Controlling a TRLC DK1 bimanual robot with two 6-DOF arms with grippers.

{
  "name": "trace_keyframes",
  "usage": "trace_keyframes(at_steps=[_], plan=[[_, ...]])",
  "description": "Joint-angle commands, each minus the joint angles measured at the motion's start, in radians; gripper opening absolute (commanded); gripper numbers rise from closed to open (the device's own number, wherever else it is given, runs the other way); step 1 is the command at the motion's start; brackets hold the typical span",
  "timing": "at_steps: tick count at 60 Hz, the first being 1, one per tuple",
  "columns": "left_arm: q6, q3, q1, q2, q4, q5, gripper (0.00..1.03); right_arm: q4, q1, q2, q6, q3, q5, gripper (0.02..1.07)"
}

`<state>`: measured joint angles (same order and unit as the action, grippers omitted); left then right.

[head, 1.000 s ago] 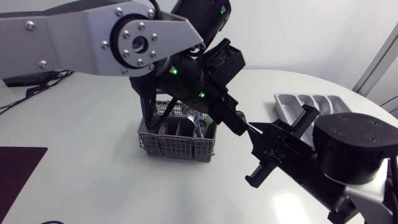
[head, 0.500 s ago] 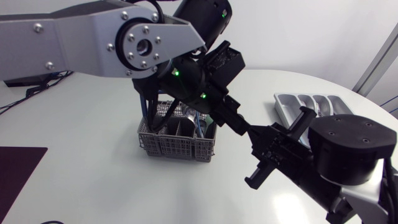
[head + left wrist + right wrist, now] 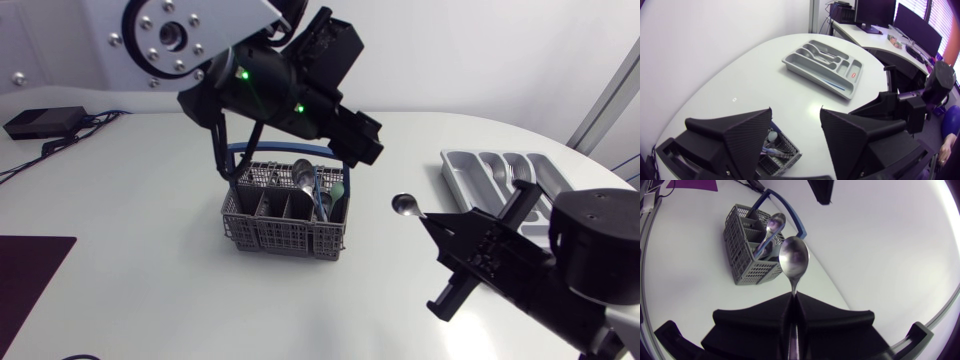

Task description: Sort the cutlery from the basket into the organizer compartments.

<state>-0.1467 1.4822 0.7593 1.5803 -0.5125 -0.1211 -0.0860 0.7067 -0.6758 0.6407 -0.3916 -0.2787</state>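
Observation:
A grey mesh basket (image 3: 285, 218) with a blue handle stands mid-table and holds several pieces of cutlery. My left gripper (image 3: 362, 148) hangs open and empty above the basket's right end; the left wrist view shows its fingers (image 3: 735, 140) wide apart. To the right of the basket, my right gripper (image 3: 436, 226) is shut on the handle of a metal spoon (image 3: 405, 205), whose bowl points toward the basket. In the right wrist view the spoon (image 3: 794, 260) sticks straight out of the shut gripper (image 3: 792, 305), with the basket (image 3: 752, 250) beyond. The grey organizer (image 3: 500, 172) lies at the back right, with cutlery in some compartments.
A small black box (image 3: 45, 122) with cables sits at the back left. A dark mat (image 3: 30, 270) lies at the front left. In the left wrist view the organizer (image 3: 825, 67) lies far ahead, with bare white table around it.
My left gripper has let go of the spoon, opened and drawn back up and left. The right gripper now holds the spoon alone and has shifted slightly right.

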Motion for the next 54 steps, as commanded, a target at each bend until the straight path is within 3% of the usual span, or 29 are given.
trace_keyframes(at_steps=[1, 14, 26, 54], plan=[[-0.077, 0.012, -0.025, -0.011, 0.003, 0.014, 0.89, -0.044, -0.079, 0.048, 0.024, 0.034, 0.053, 0.1], [-0.241, -0.068, -0.058, -0.049, 0.009, 0.038, 0.93, -0.12, -0.438, 0.087, 0.119, 0.05, 0.388, 0.1], [-0.28, -0.157, -0.086, -0.08, 0.058, 0.06, 0.93, -0.166, -0.727, 0.044, 0.263, 0.04, 0.644, 0.1], [-0.269, -0.257, -0.104, -0.072, 0.109, 0.095, 0.92, -0.236, -1.147, -0.275, 0.583, -0.073, 0.937, 0.1]])
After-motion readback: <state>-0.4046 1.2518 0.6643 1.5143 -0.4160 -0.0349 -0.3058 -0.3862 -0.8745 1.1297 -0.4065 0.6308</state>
